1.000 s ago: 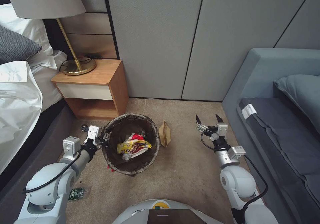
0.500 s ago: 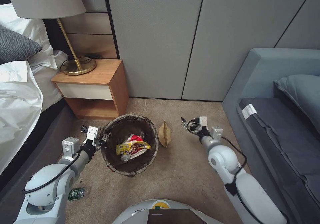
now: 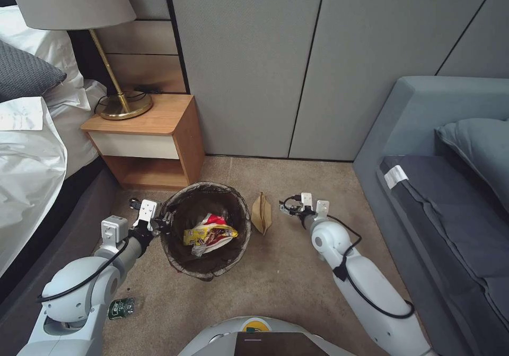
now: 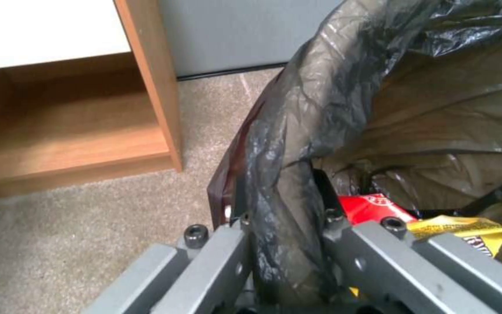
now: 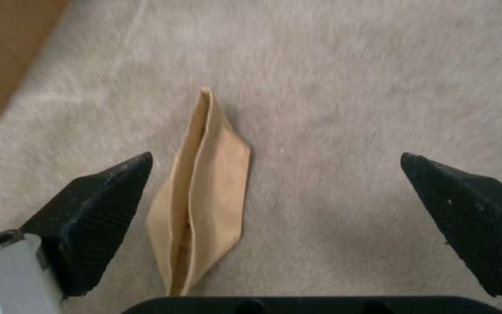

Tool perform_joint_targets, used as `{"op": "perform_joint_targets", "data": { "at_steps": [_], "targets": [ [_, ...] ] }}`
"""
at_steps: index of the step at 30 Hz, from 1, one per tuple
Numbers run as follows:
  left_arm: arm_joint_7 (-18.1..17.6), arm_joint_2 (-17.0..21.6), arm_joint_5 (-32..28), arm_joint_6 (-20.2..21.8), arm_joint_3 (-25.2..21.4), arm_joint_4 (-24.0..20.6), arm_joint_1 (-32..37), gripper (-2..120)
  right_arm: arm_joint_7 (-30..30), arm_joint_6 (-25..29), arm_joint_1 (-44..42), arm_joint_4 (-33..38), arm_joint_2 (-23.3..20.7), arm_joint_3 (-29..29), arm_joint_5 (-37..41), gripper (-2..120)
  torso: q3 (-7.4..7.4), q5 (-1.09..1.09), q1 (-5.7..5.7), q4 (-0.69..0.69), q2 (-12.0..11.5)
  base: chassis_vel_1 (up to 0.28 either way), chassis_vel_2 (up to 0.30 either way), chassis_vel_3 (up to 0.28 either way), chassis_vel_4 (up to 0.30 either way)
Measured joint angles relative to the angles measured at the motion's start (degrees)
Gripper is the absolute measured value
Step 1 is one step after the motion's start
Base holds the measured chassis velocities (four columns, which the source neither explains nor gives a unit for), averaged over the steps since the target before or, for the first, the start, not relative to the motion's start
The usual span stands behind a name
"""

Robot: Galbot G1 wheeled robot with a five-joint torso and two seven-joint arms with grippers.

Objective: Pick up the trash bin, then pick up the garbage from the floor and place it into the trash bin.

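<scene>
The trash bin stands on the tan carpet floor, its dark bag folded over the rim. Yellow and red wrappers lie inside it. My left gripper is shut on the bin's left rim; in the left wrist view my left gripper clamps the bag-covered rim. A flat brown paper bag lies just right of the bin. My right gripper hovers beside it, open. In the right wrist view the paper bag lies between the black fingertips, nearer one of them, under my right gripper. A small green-labelled bottle lies by my left arm.
A wooden nightstand with a brass lamp stands behind the bin, close to its far rim. A bed runs along the left and a grey sofa along the right. Grey wall panels close off the back.
My right arm has swung left and down, carrying its open gripper from near the sofa to just beside the paper bag. The left gripper still holds the bin rim.
</scene>
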Motion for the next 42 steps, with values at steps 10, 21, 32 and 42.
{"op": "perform_joint_targets", "data": {
  "at_steps": [10, 21, 32, 42],
  "targets": [
    [0.12, 0.07, 0.26, 0.0, 0.16, 0.27, 0.11, 0, 2.35, -0.86, 7.85, -11.2, 5.39, -5.97, 3.67, 100, 0.0, 0.0, 0.0, 0.01, 0.0, 0.0, 0.0, 0.0, 0.0],
    [0.42, 0.78, 0.14, 0.0, -0.11, 1.03, -0.17, 0, 2.56, -0.56, 10.08, -15.32, 8.53, -8.35, 1.75, 100, 0.0, -0.01, 0.0, 0.0, 0.0, 0.0, 0.0, 0.0, 0.0],
    [0.65, 0.83, 0.17, 0.0, 0.34, 1.42, -0.38, 0, 1.33, -0.2, 15.05, -26.3, 10.66, -8.64, -0.65, 100, 0.0, 0.0, 0.0, 0.0, 0.0, 0.0, 0.0, 0.0, 0.0],
    [0.74, 0.71, 0.26, 0.0, 0.47, 1.54, -0.49, 0, -1.08, 0.73, 18.86, -33.56, 12.45, -9.32, -2.92, 100, 0.0, 0.0, 0.0, 0.01, 0.0, 0.0, 0.0, 0.0, 0.0]
  ]
}}
